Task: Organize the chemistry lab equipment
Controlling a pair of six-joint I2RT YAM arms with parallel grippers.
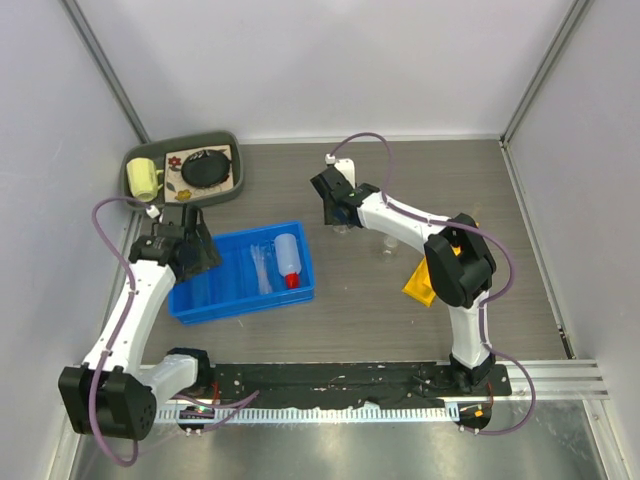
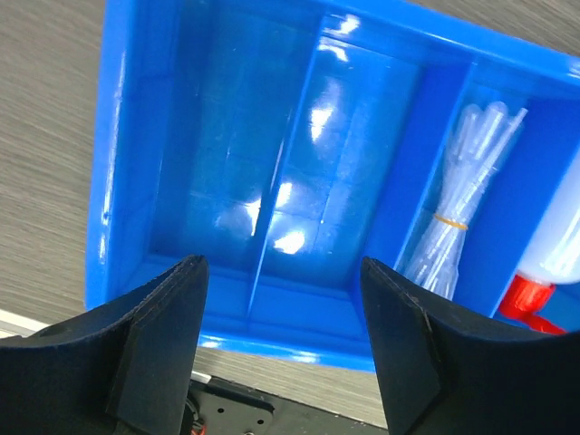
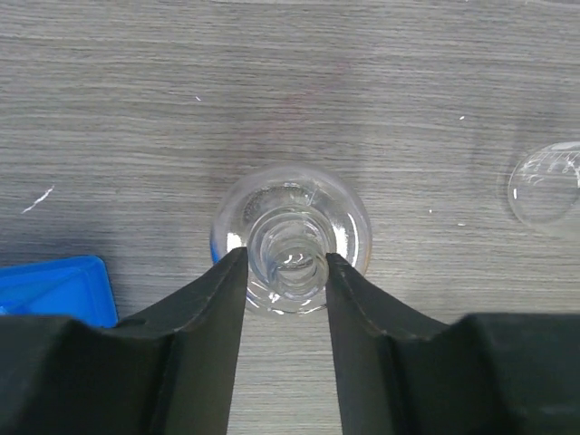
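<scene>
Rack [image 1: 416, 283]: I see only a yellow corner behind the right arm; second beaker [image 3: 544, 181] is cut off at the frame edge. Right gripper [image 3: 285, 261]: pinches the flask [image 3: 290, 201] neck, upright on the table [image 3: 136, 109]. Left gripper [image 2: 283, 272]: spread, empty, over the bin [image 2: 118, 163] holding pipettes [image 2: 458, 195] and bottle [image 2: 566, 245].

**Bright, even light, with glare on plastic and glass**

From above, soft overhead light keeps everything sharp, and the arms drop only faint shadows on the grey desk [image 1: 400, 330]. The metal strip [image 1: 400, 445] at the near edge shines pale. On the left wrist view, white hot spots flare across the blue bin [image 2: 127, 163], and the left tool [image 2: 281, 267] looms dark and soft-edged. On the right wrist view, the desk grain is crisp, the glass flask [image 3: 290, 204] glints, and the right tool [image 3: 285, 263] sits black and slightly blurred.
</scene>
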